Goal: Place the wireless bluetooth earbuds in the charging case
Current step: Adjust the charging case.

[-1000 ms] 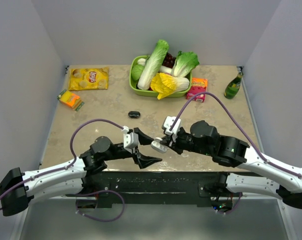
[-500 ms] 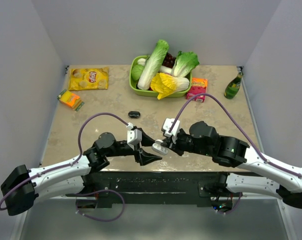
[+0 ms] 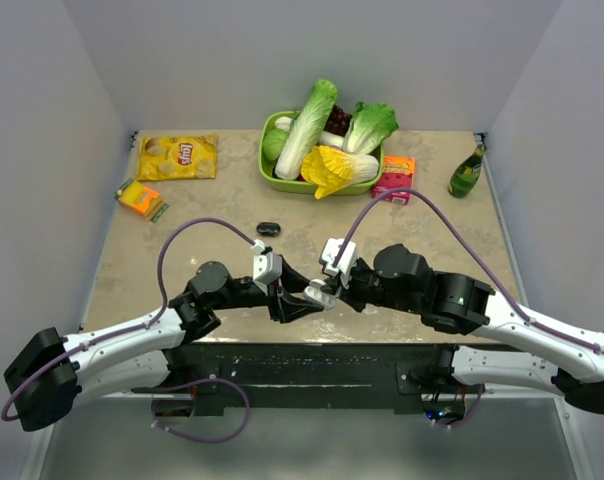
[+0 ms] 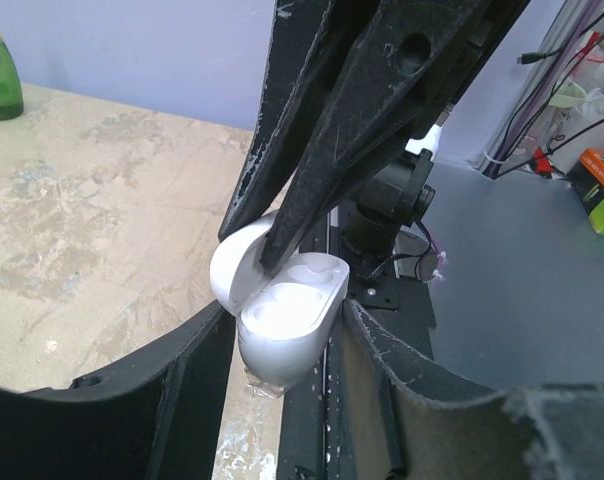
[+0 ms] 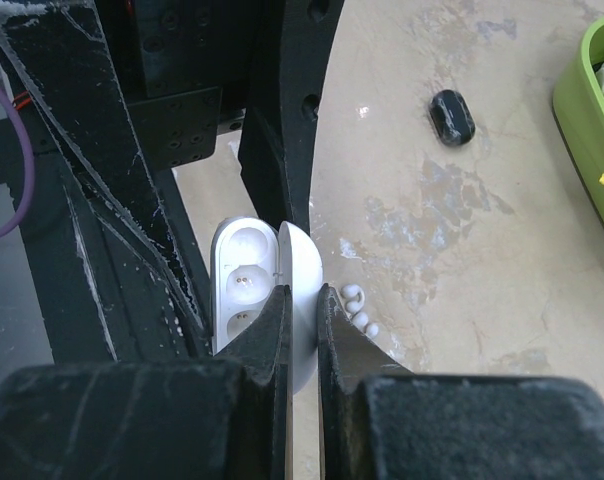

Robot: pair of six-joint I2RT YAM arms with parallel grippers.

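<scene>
The white charging case [image 3: 319,294] is held open above the table's near edge, between both arms. My right gripper [image 5: 302,310] is shut on its domed lid [image 5: 302,265]. The base [image 5: 240,285] shows empty sockets. My left gripper [image 4: 287,345] has its jaws on both sides of the base [image 4: 282,325], closing on it. Two white earbuds [image 5: 358,306] lie on the table just right of the lid, under the right fingers. In the top view the left gripper [image 3: 298,302] and the right gripper [image 3: 327,290] meet at the case.
A small black oval object [image 3: 269,229] lies mid-table and shows in the right wrist view [image 5: 451,116]. At the back are a green basket [image 3: 267,165] of vegetables, a chip bag [image 3: 178,156], an orange packet [image 3: 140,198], a red-orange box [image 3: 394,178] and a green bottle [image 3: 467,172].
My left gripper has moved right to the case and partly closed its wide-open jaws around the base. My right gripper has kept its hold on the lid and stayed in place.
</scene>
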